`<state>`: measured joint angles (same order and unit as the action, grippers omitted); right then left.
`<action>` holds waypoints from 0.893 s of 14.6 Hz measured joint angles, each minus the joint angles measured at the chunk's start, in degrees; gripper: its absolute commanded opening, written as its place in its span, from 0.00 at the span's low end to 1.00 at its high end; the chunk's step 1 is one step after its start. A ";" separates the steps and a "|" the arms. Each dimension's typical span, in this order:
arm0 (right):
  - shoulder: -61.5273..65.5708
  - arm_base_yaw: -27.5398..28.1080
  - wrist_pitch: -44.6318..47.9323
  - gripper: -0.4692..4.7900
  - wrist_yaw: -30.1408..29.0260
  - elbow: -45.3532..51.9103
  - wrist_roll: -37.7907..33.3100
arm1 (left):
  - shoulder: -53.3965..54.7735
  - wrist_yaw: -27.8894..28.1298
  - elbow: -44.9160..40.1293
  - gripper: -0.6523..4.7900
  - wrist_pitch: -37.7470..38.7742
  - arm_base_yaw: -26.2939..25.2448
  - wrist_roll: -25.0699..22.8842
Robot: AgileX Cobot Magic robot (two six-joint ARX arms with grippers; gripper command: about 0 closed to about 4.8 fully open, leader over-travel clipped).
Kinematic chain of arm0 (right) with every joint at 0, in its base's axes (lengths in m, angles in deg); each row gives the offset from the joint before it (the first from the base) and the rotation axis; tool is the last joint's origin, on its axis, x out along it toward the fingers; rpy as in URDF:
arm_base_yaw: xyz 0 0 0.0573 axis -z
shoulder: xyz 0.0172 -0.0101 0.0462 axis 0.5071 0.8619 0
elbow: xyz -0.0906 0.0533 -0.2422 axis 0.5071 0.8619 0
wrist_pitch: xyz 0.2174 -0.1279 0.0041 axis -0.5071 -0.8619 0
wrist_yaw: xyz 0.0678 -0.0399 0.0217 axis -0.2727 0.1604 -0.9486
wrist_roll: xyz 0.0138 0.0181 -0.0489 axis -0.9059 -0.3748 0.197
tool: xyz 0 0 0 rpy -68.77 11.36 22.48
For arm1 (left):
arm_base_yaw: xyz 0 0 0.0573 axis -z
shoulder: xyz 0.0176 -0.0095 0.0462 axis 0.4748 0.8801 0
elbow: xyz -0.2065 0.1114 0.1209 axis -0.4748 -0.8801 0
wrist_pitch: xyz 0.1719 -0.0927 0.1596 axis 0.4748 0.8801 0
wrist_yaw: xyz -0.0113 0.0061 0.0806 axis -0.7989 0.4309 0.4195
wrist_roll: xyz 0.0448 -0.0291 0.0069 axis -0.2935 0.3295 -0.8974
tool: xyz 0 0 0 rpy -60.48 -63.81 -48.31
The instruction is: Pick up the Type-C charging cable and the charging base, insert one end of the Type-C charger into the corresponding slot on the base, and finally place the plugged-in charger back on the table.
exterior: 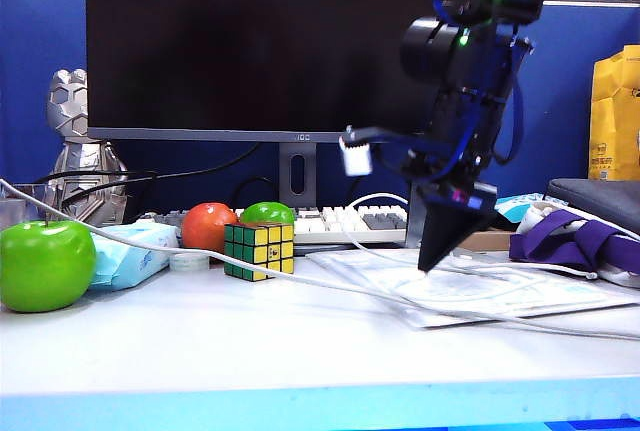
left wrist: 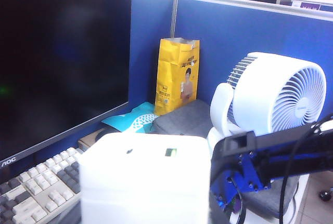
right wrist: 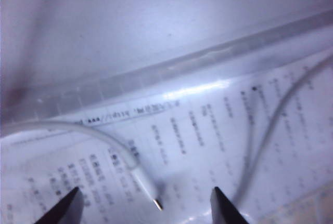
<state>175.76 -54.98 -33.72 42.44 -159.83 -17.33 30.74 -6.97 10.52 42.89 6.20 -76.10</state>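
**Right gripper poised over cable plug; base held aloft by left**

You have the right gripper [right wrist: 144, 208] pointing down at the table [exterior: 250, 341], tips just above the plastic-sleeved printed sheet [exterior: 480, 291] that lies right of centre. In the right wrist view its jaws stand wide apart, with nothing between them but the plug end of the Type-C charging cable [right wrist: 148, 187], which lies flat on the sheet, metal tip pointing toward the camera. Neither finger touches it. The cord curves away from the plug across the sheet; a second white strand runs past the other fingertip.

Your left gripper [exterior: 370, 151] is raised in front of the monitor [exterior: 250, 41], well above the desk. The charging base [left wrist: 143, 180] fills the lower part of the left wrist view, white and glossy, with a small dark port visible on its face; the jaws are closed partway on it, and the block hangs clear of the table.

On the left of the desk: green apple [exterior: 45, 263], puzzle cube [exterior: 259, 249], keyboard [exterior: 350, 221] behind.
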 measured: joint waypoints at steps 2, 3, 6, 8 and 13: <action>1.05 0.02 -0.22 0.59 -1.73 0.07 -0.02 | 0.00 0.02 0.00 0.11 0.02 -0.02 0.00; 1.62 -0.13 -0.31 0.58 -1.99 0.07 0.00 | 0.00 0.00 0.00 0.11 0.02 -0.02 0.00; 2.67 -0.46 -0.63 0.42 -2.19 0.07 0.00 | 0.00 0.02 0.00 0.11 0.02 -0.02 0.00; 3.28 -0.48 -1.18 0.10 -2.10 0.02 -0.09 | 0.00 0.00 0.00 0.11 0.00 -0.02 0.00; 3.17 -0.68 -1.40 0.09 0.09 -0.04 -2.89 | 0.00 0.00 0.00 0.11 0.02 -0.02 0.00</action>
<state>178.93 -55.66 -35.12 42.53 -159.87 -20.21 30.74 -6.97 10.52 42.92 6.18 -76.10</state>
